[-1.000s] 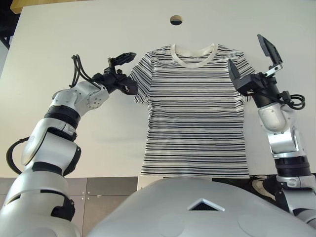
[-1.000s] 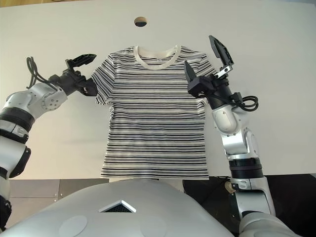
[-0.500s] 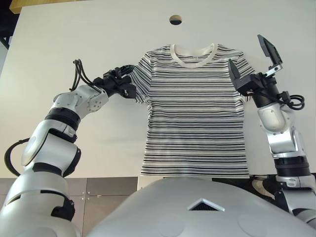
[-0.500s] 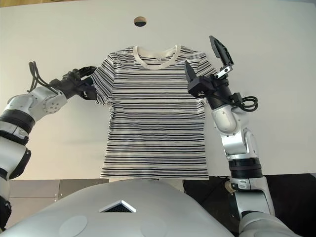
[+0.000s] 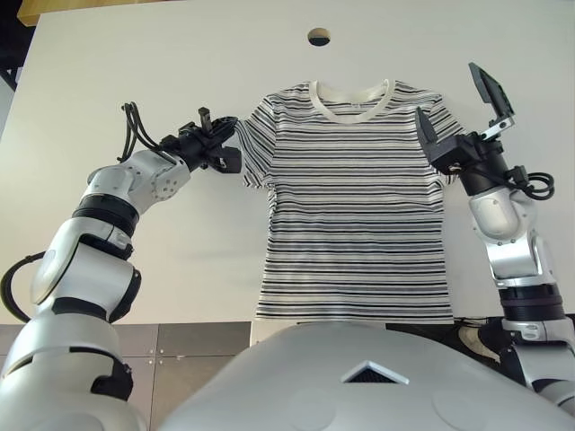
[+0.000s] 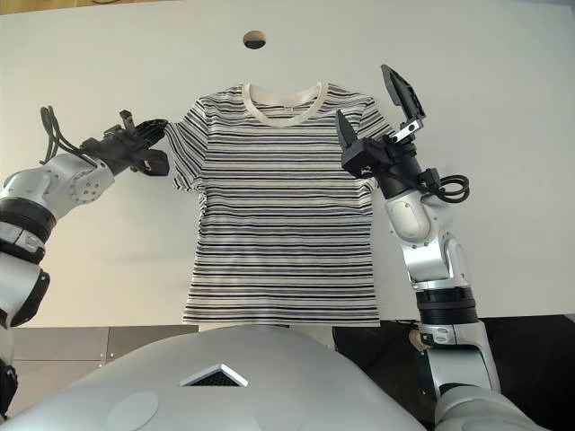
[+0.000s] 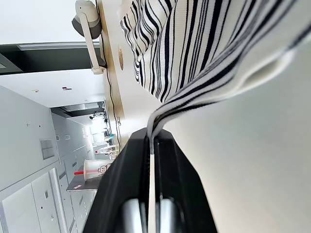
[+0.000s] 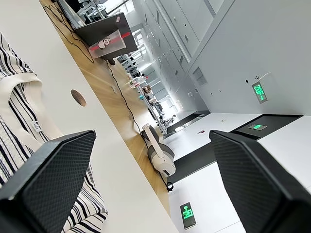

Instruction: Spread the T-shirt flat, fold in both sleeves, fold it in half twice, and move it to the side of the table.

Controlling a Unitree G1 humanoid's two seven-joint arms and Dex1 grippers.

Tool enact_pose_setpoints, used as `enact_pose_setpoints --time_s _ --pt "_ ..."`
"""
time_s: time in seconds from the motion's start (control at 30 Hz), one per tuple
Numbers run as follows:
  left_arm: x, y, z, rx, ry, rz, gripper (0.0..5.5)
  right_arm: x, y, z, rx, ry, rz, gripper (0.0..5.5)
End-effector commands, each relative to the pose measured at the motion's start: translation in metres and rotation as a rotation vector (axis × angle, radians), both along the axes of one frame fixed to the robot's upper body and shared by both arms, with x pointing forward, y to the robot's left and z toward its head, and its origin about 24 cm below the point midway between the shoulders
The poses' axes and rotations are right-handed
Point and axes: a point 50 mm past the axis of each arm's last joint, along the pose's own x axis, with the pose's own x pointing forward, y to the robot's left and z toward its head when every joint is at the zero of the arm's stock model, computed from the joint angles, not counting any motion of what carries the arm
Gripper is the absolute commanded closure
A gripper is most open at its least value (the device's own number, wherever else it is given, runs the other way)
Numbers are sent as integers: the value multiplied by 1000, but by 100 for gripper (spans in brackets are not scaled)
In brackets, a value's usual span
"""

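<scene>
A black-and-white striped T-shirt (image 5: 355, 206) lies face up on the white table (image 5: 135, 72), collar at the far end. My left gripper (image 5: 230, 151) sits low at the outer edge of the shirt's left sleeve (image 5: 254, 148). In the left wrist view the sleeve hem (image 7: 204, 63) runs into the narrow slit between the gripper's (image 7: 151, 150) fingers, which are shut on it. My right gripper (image 5: 458, 109) hangs open above the shirt's right sleeve (image 5: 442, 115), one finger raised high, and holds nothing.
A round cable hole (image 5: 318, 37) is in the table just beyond the collar. The table's front edge (image 5: 180, 321) runs right below the shirt's hem. Bare tabletop stretches to the left and right of the shirt.
My left gripper was open and low beside the left sleeve; it shut on the hem and drew it slightly left. The right arm has stayed still.
</scene>
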Motion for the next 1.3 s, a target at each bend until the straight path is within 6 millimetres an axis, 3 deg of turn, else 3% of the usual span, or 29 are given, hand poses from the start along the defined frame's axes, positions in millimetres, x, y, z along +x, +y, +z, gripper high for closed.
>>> enact_pose_setpoints --time_s 0.03,0.13,0.3,0.63,0.77,0.97,1.07,1.17,1.3 --pt "-17 2 -16 -54 43 34 538 3 1 4 -3 -8 4 117" --pt "-7 -12 -2 -220 -79 76 538 3 2 3 2 -6 4 117" --pt "-6 -39 11 -398 -159 24 538 4 1 2 0 -1 2 117" --pt "0 -92 11 -441 -141 -77 538 3 1 -1 4 8 -6 117" --pt "5 -107 5 -423 -123 -69 477 1 2 -1 6 10 -3 117" --pt "8 -109 6 -474 -127 -14 379 1 -1 -2 -5 9 -17 117" --pt "1 -114 17 -590 -140 -38 333 8 -15 5 -55 -33 -67 117" --pt "-4 -107 63 -924 -240 3 282 25 -53 20 -205 -106 -196 117" --pt "-24 -102 108 -1276 -250 1 282 50 -101 19 -348 -75 -353 117"
